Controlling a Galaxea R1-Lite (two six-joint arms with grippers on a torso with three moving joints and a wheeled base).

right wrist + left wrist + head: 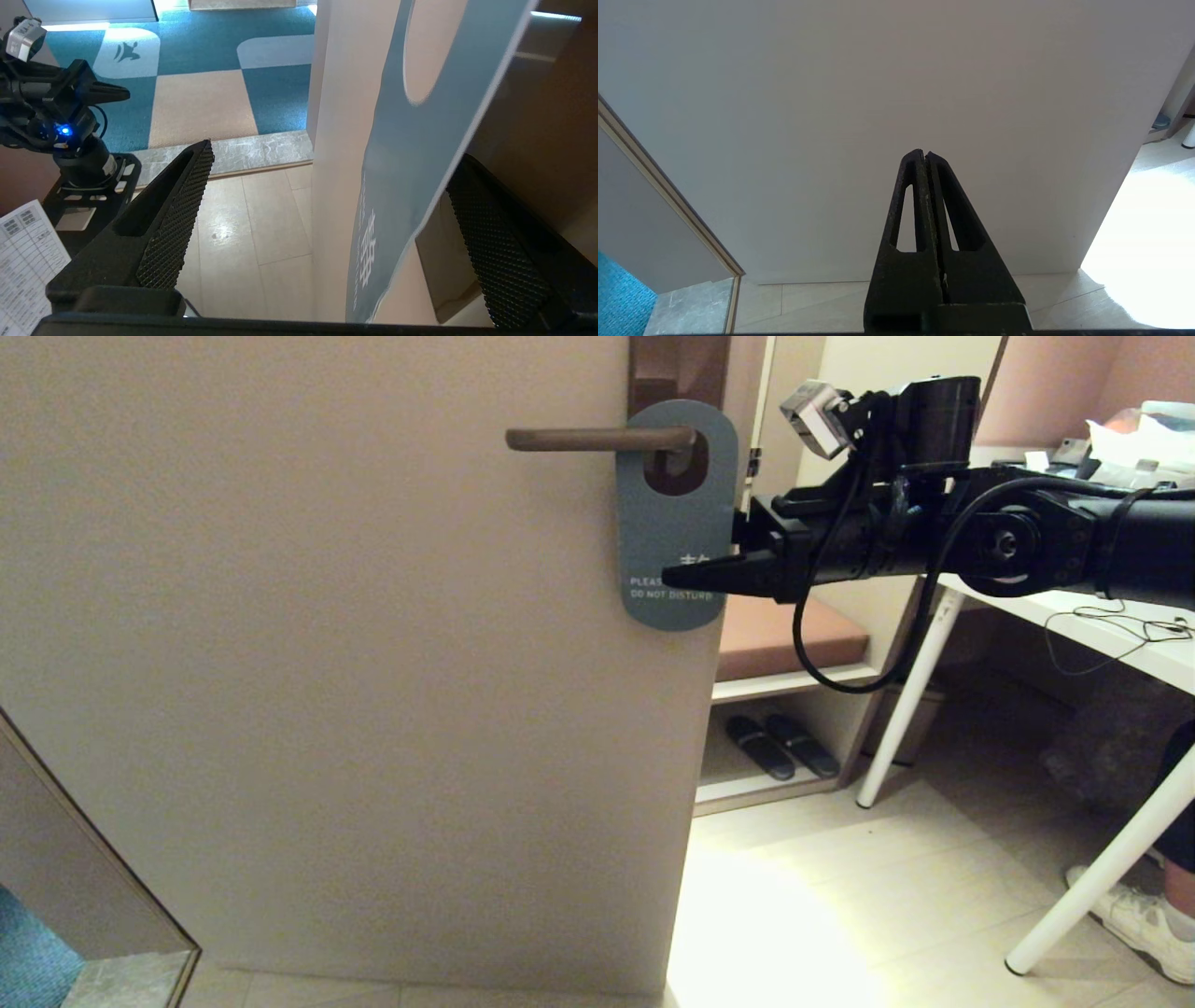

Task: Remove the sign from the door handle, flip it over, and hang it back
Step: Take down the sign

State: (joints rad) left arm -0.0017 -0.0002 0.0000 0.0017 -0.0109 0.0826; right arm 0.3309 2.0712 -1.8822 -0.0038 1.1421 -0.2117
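Sign (674,518), blue-grey face out, hangs by its hole on the door handle (597,439) as the right gripper (695,577), fingers spread either side of its lower edge, should pinch squarely before sliding it off; left gripper (926,156) sits pressed together.

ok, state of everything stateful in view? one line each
sign: hanging on the door handle, blue-grey "DO NOT DISTURB" face out
door handle: level, through the sign's hole
right tool: open, one finger either side of the sign's lower edge, not closed on it
left tool: shut, empty, pointing at the bare door
door: ajar, room visible past its edge
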